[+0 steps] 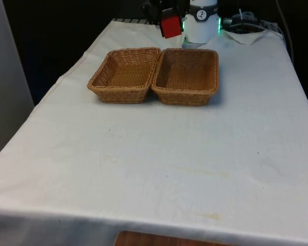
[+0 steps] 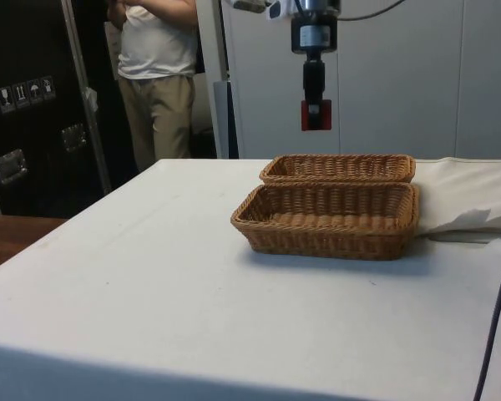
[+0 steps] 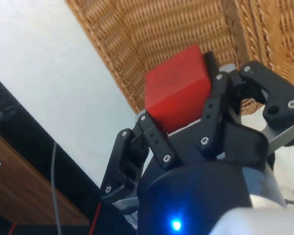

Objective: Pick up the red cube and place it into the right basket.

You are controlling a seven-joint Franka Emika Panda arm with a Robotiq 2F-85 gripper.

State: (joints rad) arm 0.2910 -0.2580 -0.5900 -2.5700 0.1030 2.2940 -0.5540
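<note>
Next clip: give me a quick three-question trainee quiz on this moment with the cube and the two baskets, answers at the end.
1. True or false: the red cube lies on the cloth.
2. What does the end effector hold?
A. nothing
B. the red cube
C. a basket
3. Fill in: in the side view, the cube hangs above the ____ basket, not the near basket.

Key:
1. False; it is held in the air.
2. B
3. far
</note>
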